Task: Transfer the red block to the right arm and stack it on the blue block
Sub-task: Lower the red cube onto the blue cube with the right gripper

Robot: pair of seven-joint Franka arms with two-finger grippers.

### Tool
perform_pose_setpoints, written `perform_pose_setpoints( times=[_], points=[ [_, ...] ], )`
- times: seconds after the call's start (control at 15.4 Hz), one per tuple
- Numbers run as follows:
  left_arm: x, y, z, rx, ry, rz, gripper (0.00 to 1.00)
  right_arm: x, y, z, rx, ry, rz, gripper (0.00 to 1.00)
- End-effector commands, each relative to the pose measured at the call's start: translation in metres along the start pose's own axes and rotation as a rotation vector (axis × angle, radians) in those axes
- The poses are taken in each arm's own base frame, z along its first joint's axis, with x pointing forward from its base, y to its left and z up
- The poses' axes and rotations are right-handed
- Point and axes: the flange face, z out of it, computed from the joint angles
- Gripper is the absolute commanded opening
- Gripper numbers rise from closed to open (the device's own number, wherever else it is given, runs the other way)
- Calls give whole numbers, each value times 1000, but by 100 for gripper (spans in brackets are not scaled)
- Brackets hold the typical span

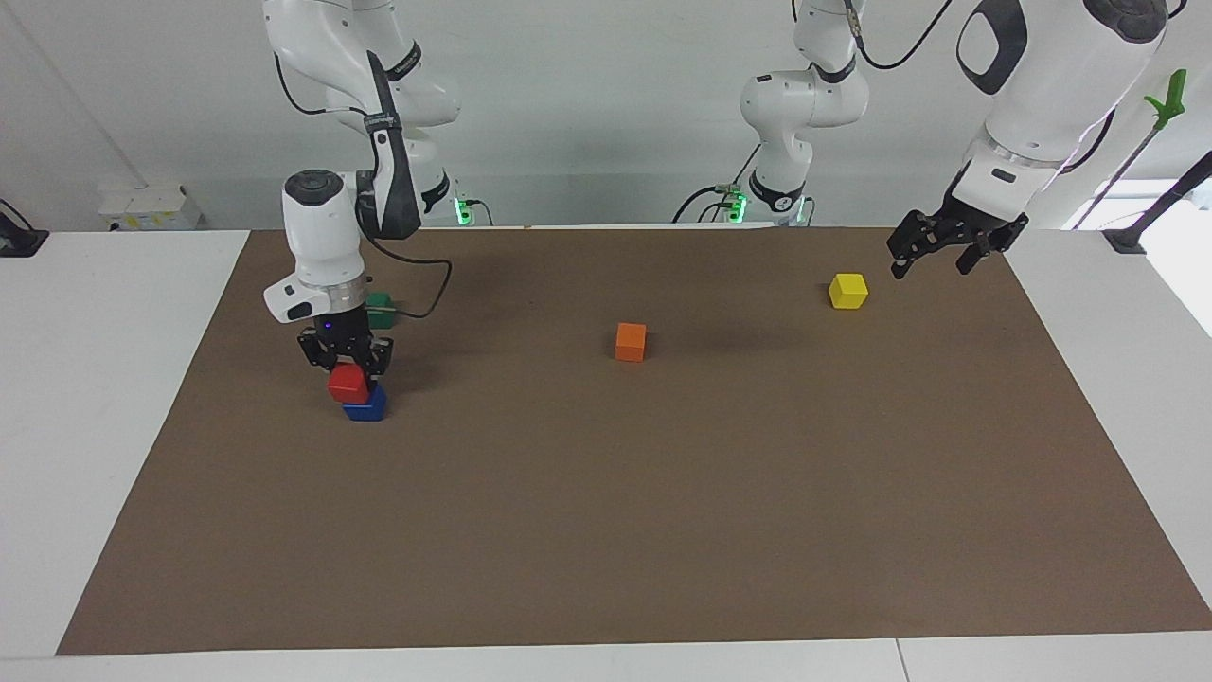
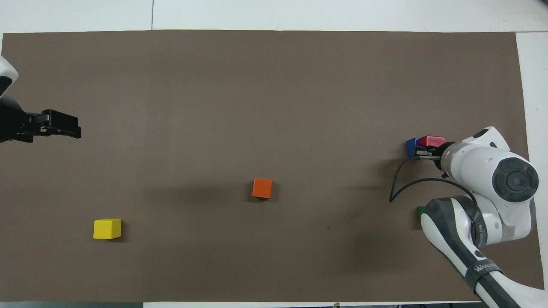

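Right tool (image 1: 347, 365) pinches the red block (image 1: 348, 384) over the blue block (image 1: 366, 405); left tool (image 1: 933, 258) spread.

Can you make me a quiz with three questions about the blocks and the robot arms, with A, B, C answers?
1. Where is the red block?
A. On the bare mat
B. Over the blue block, in the right end effector
C. Beside the yellow block

2. How many blocks can you see in all?
A. Three
B. Four
C. Five

3. What is the left end effector doing?
A. Holding the yellow block
B. Pressing on the orange block
C. Hanging open in the air, holding nothing

Answers:
1 B: the fingers close on the red block above the blue one.
2 C: red, blue, orange, yellow and a green block.
3 C: its fingers are spread and empty.
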Motion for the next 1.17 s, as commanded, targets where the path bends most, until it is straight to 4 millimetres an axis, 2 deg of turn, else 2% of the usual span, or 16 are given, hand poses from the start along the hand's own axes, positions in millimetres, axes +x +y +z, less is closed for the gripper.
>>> perform_pose_setpoints(
  times=[0.0,0.13,0.2,0.46,0.59,0.65,0.78,0.85,1.11],
  points=[
    [-10,2,-2,-11,-11,17,100,-4,-1,4,-5,14,1,7],
    [-11,3,-1,-10,-13,20,100,-2,-3,2,-3,19,-3,8],
    [-10,3,-2,-11,-12,18,100,-2,-4,2,-2,22,-5,14],
    [-10,-4,-2,-11,-13,-2,100,3,-5,0,-1,29,-5,47],
    [-10,-7,-1,-11,-14,-6,100,3,-4,1,-1,30,-12,56],
    [-10,-7,-2,-11,-13,-6,100,4,-4,0,-1,31,-13,65],
    [-10,-6,-2,-11,-13,-5,100,7,-4,-2,0,37,-9,93],
    [-10,-5,-1,-11,-14,-3,100,8,-3,-3,-1,39,-9,100],
    [-10,-7,-2,-11,-13,-6,100,17,-3,-9,-4,47,-17,100]
  ],
)
